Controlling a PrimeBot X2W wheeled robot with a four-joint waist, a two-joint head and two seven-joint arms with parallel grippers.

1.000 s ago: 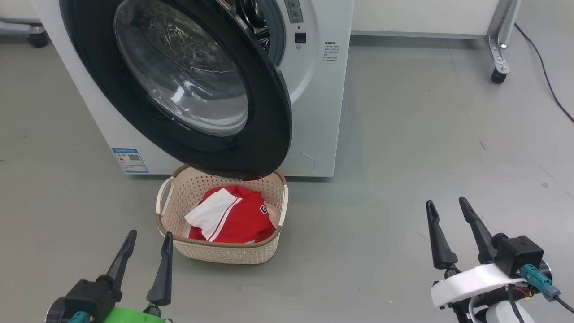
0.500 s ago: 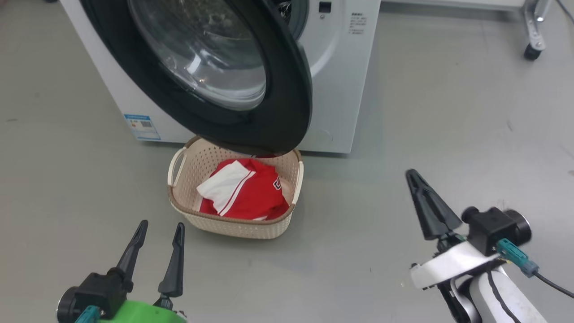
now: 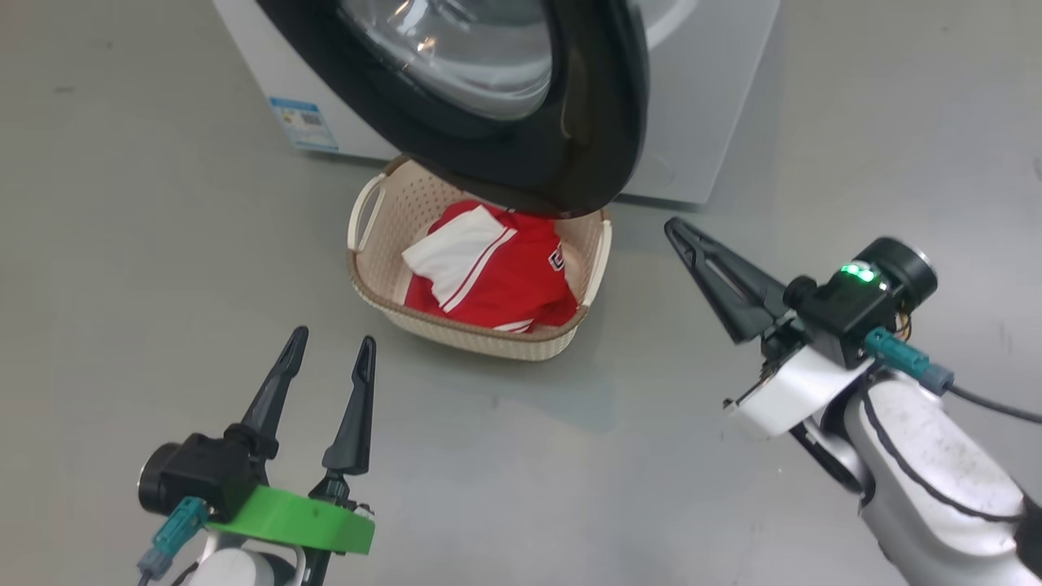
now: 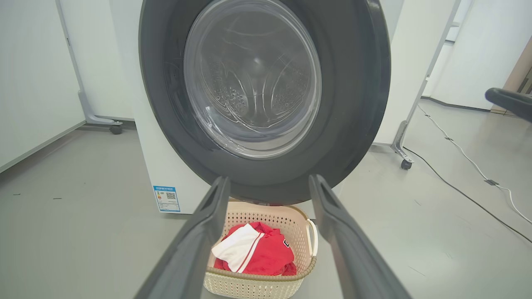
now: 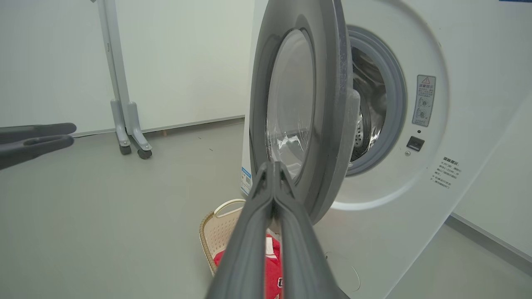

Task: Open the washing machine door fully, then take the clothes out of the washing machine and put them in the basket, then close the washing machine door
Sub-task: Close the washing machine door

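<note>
The washing machine door point(image 3: 570, 122) with its black rim hangs open over the cream basket point(image 3: 366, 281), which holds the red and white clothes point(image 3: 496, 273). The white washing machine point(image 3: 708, 98) stands behind. In the right wrist view the door point(image 5: 328, 108) is seen edge-on, swung out from the grey-ringed drum opening point(image 5: 374, 104). My right gripper point(image 3: 672, 225) is shut with nothing in it, right of the basket, its tip pointing at the door's lower edge. My left gripper point(image 3: 332, 340) stands open and empty, in front of the basket.
Grey floor lies all around. A wheeled metal stand leg point(image 4: 402, 143) and a cable point(image 4: 469, 164) are to the machine's right in the left wrist view. Another wheeled stand point(image 5: 124, 116) stands before a white wall in the right wrist view.
My right gripper has shut and moved up toward the door's lower edge. The head camera has tilted down and turned, so the machine shows higher in the picture. The left gripper stays open.
</note>
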